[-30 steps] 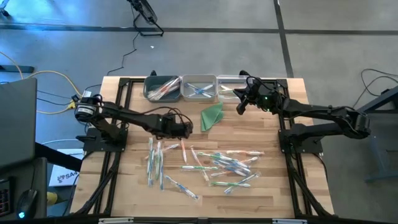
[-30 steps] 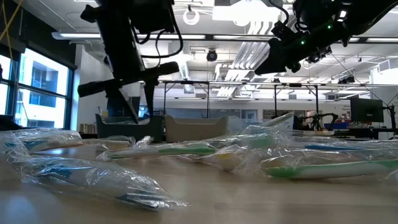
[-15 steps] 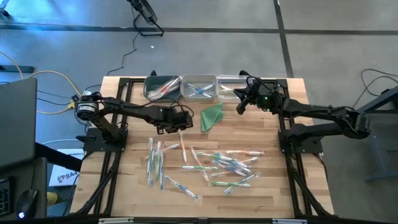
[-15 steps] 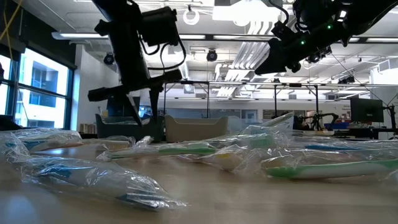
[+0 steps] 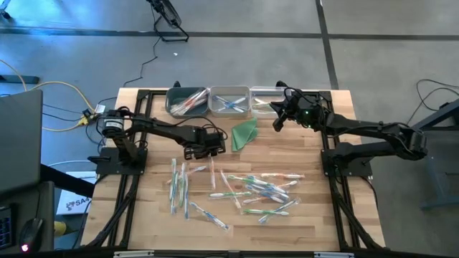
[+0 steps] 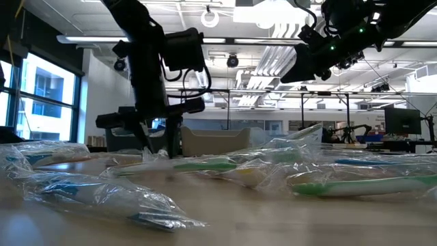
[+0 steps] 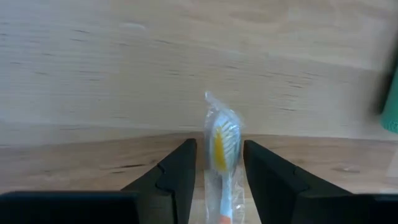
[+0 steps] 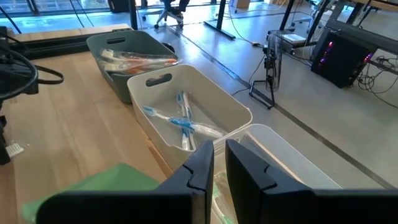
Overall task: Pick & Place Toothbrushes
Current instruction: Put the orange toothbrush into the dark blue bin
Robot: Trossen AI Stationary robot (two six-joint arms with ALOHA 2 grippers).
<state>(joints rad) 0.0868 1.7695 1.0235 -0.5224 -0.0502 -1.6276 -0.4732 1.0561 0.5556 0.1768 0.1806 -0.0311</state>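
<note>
Several wrapped toothbrushes (image 5: 251, 190) lie scattered on the wooden table. My left gripper (image 5: 209, 152) points steeply down over one with yellow and white bristles (image 7: 222, 134), which lies flat in its clear wrapper. The gripper (image 7: 219, 144) is open, one finger on each side of the brush's head end; no touch shows. My right gripper (image 5: 277, 123) hangs shut and empty above the table's far right, by the bins.
Three bins line the far edge: grey (image 5: 188, 102) with orange brushes, white (image 5: 231, 100) with blue ones, and clear (image 5: 267, 99). A folded green cloth (image 5: 244, 132) lies just right of my left gripper. More wrapped brushes (image 5: 179, 186) lie toward the near left.
My left gripper has sunk toward the table onto the yellow-and-white-bristled toothbrush and tipped more steeply down. Its finger gap looks the same. The toothbrushes lie where they were.
</note>
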